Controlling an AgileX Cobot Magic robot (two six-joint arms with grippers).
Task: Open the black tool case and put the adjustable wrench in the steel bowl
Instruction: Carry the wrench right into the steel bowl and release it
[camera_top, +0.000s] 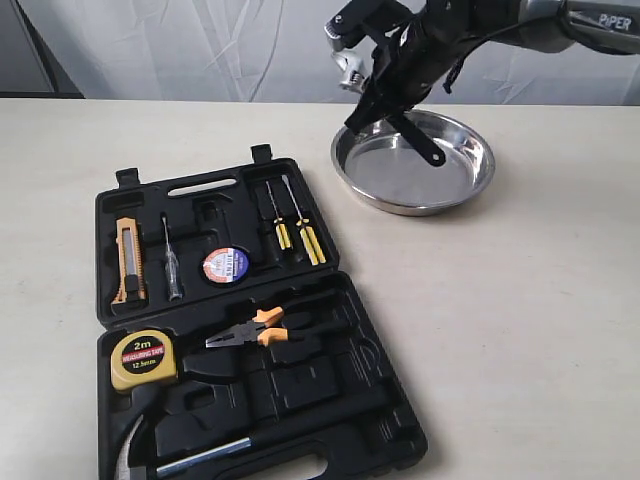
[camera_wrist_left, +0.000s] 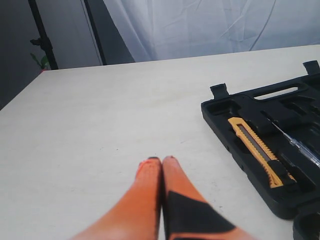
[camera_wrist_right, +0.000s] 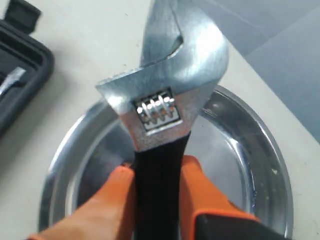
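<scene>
The right gripper (camera_wrist_right: 159, 172) is clamped on the black handle of the adjustable wrench (camera_wrist_right: 165, 90) and holds it tilted over the steel bowl (camera_top: 470, 185), silver head uppermost. Its arm (camera_top: 600, 22) reads "PIPER". The left gripper (camera_wrist_left: 161, 162) has its fingers pressed together, holding nothing. The black tool case (camera_top: 330, 420) lies open near the bowl; its yellow tape measure (camera_top: 143, 358) says "2m".

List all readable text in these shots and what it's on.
"PIPER": on the right arm.
"2m": on the yellow tape measure; the red band reads "MEASURING TAPE" and the line under it "12.5mm".
Label on the tape roll: blurred, unreadable.
No markings show on the adjustable wrench.
</scene>
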